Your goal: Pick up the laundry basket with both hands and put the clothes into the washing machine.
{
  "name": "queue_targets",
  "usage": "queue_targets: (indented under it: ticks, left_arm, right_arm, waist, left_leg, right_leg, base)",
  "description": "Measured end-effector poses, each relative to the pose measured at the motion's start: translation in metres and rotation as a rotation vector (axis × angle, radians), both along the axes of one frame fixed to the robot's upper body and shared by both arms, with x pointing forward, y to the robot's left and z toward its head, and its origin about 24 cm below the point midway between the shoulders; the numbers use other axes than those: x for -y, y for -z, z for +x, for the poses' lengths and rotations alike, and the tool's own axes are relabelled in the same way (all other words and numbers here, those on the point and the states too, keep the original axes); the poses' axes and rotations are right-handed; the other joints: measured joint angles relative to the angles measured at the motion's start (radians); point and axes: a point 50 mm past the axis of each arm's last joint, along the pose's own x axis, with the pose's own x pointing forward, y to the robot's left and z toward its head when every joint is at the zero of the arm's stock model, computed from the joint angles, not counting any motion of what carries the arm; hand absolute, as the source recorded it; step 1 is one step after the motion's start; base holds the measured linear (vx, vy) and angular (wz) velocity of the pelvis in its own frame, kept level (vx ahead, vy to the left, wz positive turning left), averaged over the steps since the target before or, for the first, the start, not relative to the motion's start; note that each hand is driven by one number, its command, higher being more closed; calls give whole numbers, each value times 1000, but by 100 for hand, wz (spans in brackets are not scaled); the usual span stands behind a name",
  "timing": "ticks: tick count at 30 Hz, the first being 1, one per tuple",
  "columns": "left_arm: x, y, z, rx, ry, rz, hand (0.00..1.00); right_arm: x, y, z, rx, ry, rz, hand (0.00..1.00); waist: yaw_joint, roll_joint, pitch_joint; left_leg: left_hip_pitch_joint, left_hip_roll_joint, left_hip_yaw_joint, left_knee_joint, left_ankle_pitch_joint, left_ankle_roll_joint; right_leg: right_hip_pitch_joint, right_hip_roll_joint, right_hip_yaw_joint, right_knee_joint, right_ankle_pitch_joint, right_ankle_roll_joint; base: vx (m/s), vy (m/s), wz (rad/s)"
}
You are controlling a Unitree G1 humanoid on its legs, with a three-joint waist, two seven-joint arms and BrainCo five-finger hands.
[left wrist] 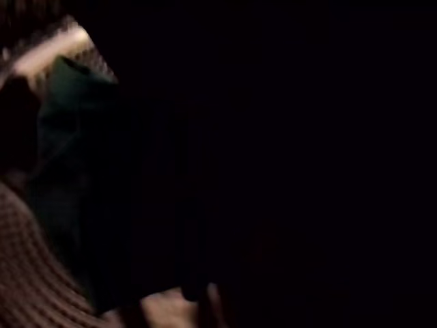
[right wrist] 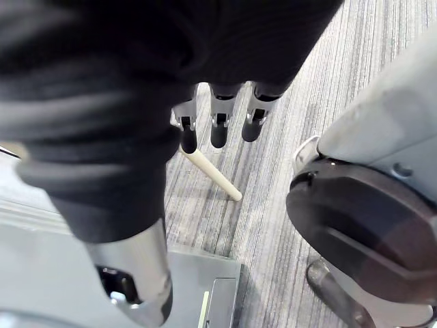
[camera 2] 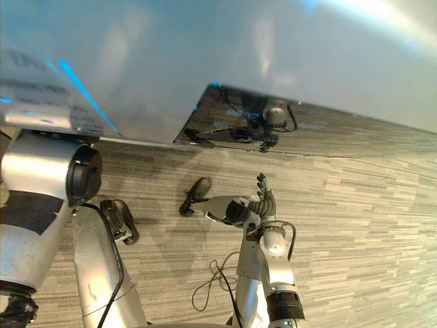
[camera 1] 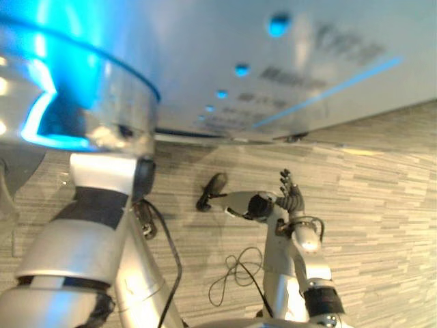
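**Left to right.** At far left is the chrome door ring of the washing machine, lit blue within. The left arm rises from the lower left and ends behind that ring. The left hand is hidden there, and whether it grasps anything cannot be told.

The left wrist view looks into darkness. A dark teal garment lies bunched just beside a brown woven surface. Whether that weave is the laundry basket's wall or a knit cannot be told. The garment is crumpled, so its long axis and heading cannot be read.

In the centre, the machine's pale casing spans the scene above the striped grey floor.

At right, the right hand hangs over the floor with its fingers straight and released, grasping nothing. It is near a pale rod lying on the floor.

**Judgement.** The clothes lie on the left arm's side, at or past the door ring and well apart from the right hand. The left hand is much the nearer. The coming move therefore probably turns on that arm's reach along the axis of the opening.
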Motion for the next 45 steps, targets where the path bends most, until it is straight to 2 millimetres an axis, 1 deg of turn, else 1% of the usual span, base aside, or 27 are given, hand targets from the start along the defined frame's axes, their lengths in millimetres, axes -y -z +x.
queue_targets:
  ticks: [1,3,4,5,6,7,8,9,10,11,12,14,15,19,21,24,26,28,31,33,34,35,36,38,39,42,45]
  left_arm:
    - [-4,5,4,-35,-34,57,0]
    - [-23,27,15,-171,-252,351,0]
    - [-26,36,17,-201,-289,415,0]
    - [-32,57,23,-268,-387,585,0]
    - [-34,73,26,-315,-427,681,0]
    - [-33,95,30,-374,-450,778,0]
    - [-31,107,32,-401,-453,825,0]
    - [-27,135,35,-469,-445,933,0]
    - [-26,146,36,-496,-436,977,0]
    - [-24,168,36,-548,-418,1053,0]
    - [-24,178,36,-572,-405,1087,0]
    - [-24,211,33,-646,-377,1188,0]
    - [-24,218,32,-658,-372,1198,0]
    - [-27,238,28,-694,-335,1143,0]
    - [-37,265,21,-768,-286,990,0]
    - [-31,278,15,-734,-222,789,0]
    - [-29,282,11,-719,-191,677,0]
    - [-22,281,6,-660,-157,554,0]
    - [-19,282,-4,-599,-153,419,0]
    - [-22,289,-18,-568,-145,351,0]
    - [-23,302,-32,-575,-129,298,0]
    - [-23,303,-35,-573,-128,293,0]
    - [-23,320,-55,-587,-113,257,0]
    - [-20,329,-70,-592,-101,245,0]
    - [-16,333,-79,-587,-96,260,0]
    - [-12,333,-95,-557,-107,303,0]
    - [-1,329,-100,-519,-86,364,0]
  right_arm:
    - [-1,-1,0,2,-4,0,0]
    - [-7,-2,-2,9,-50,-1,0]
    - [-8,-2,-4,10,-60,-1,0]
    - [-10,0,-8,7,-82,-4,0]
    - [-11,0,-11,8,-89,-7,0]
    - [-11,1,-15,9,-94,-19,0]
    - [-11,2,-17,7,-95,-25,0]
    - [-10,3,-20,10,-99,-36,0]
    - [-9,2,-21,12,-99,-41,0]
    - [-9,1,-22,20,-98,-44,0]
    - [-9,1,-22,22,-98,-45,0]
    - [-9,2,-23,17,-106,-56,0]
    - [-9,2,-23,17,-108,-60,0]
    - [-6,4,-26,10,-113,-83,0]
    - [-7,4,-26,8,-125,-92,0]
    - [-5,4,-25,9,-126,-105,0]
    - [-4,1,-22,21,-121,-110,0]
    - [3,-2,-19,30,-82,-118,0]
    - [9,-1,-19,25,-32,-121,0]
    - [13,-1,-19,21,-8,-122,0]
    - [16,1,-20,10,15,-123,0]
    - [16,1,-20,8,15,-123,0]
    - [16,4,-21,-5,18,-123,0]
    - [16,8,-21,-21,19,-127,0]
    - [16,11,-22,-36,17,-127,0]
    - [14,16,-22,-57,14,-122,0]
    - [14,22,-23,-83,12,-121,0]
  waist:
    - [-1,0,0]
    - [-6,0,0]
    - [-8,0,0]
    - [-9,-1,-1]
    - [-10,-1,-1]
    - [-10,-1,-1]
    - [-11,-1,-1]
    - [-15,-1,-1]
    - [-15,-1,-1]
    - [-15,-2,-1]
    - [-15,-1,-1]
    - [-15,-1,-1]
    - [-15,-1,-1]
    - [-4,0,0]
    - [0,2,1]
    - [26,6,5]
    - [27,18,14]
    - [40,45,40]
    - [53,62,77]
    - [70,70,97]
    - [74,82,105]
    - [74,83,106]
    - [89,93,112]
    - [105,102,118]
    - [122,107,121]
    - [134,110,122]
    - [134,111,123]
  left_leg:
    - [6,1,6,-8,2,1]
    - [41,22,28,-38,6,6]
    - [56,24,32,-47,6,6]
    - [85,33,42,-65,6,6]
    - [105,37,47,-83,7,4]
    - [128,37,54,-109,13,2]
    - [139,37,58,-124,19,2]
    - [161,36,69,-160,32,5]
    - [169,36,73,-172,35,6]
    - [188,35,80,-194,42,6]
    - [197,35,85,-205,45,5]
    - [232,34,91,-237,52,3]
    - [240,33,93,-245,55,5]
    - [284,23,99,-291,71,4]
    - [315,16,109,-313,76,4]
    - [328,9,111,-321,78,4]
    - [328,-6,108,-324,82,7]
    - [328,-22,107,-324,84,11]
    - [328,-39,105,-327,88,17]
    - [327,-42,103,-328,88,17]
    - [324,-58,96,-334,90,15]
    - [324,-58,96,-335,90,16]
    - [326,-69,93,-342,92,13]
    - [325,-78,89,-345,94,12]
    - [326,-85,86,-346,95,12]
    - [328,-91,85,-348,95,11]
    - [336,-95,85,-351,95,12]
  right_leg:
    - [4,2,0,-10,5,1]
    - [32,23,0,-54,26,1]
    - [42,27,0,-66,31,3]
    - [67,42,0,-93,40,8]
    - [85,52,0,-117,48,10]
    - [107,65,-2,-151,59,17]
    - [118,71,-3,-169,65,21]
    - [141,80,-8,-211,78,33]
    - [151,85,-10,-226,84,32]
    - [167,93,-12,-255,97,33]
    - [176,96,-12,-268,101,35]
    - [213,108,-20,-310,116,38]
    - [222,108,-23,-319,118,39]
    - [270,120,-30,-372,134,54]
    - [296,120,-28,-391,138,61]
    - [306,116,-27,-392,136,64]
    - [306,103,-28,-385,133,70]
    - [307,86,-29,-375,128,80]
    - [307,67,-30,-361,122,88]
    - [307,65,-32,-359,115,100]
    - [307,50,-37,-350,109,100]
    - [307,49,-37,-349,108,100]
    - [307,41,-39,-343,101,98]
    - [308,30,-42,-331,92,106]
    - [308,22,-43,-322,87,104]
    - [310,15,-43,-316,82,103]
    - [318,12,-43,-316,79,108]
  base:
    - [25,-14,-9]
    - [17,-24,-17]
    - [12,-33,-22]
    - [10,-38,-15]
    - [4,-53,-16]
    - [-3,-48,-7]
    - [-10,-45,0]
    - [-12,-34,4]
    - [-18,-40,3]
    - [-21,-38,-1]
    - [-21,-36,-3]
    - [-24,-33,2]
    - [-33,-44,12]
    - [-45,-45,11]
    - [-55,-49,11]
    - [-39,-61,9]
    - [-39,-49,18]
    - [-60,-49,19]
    - [-62,-54,19]
    - [-54,-59,11]
    - [-51,-67,20]
    - [-56,-95,31]
    - [-27,-66,21]
    - [-22,-59,26]
    - [-28,-62,25]
    - [-47,-54,10]
    - [-73,-43,4]
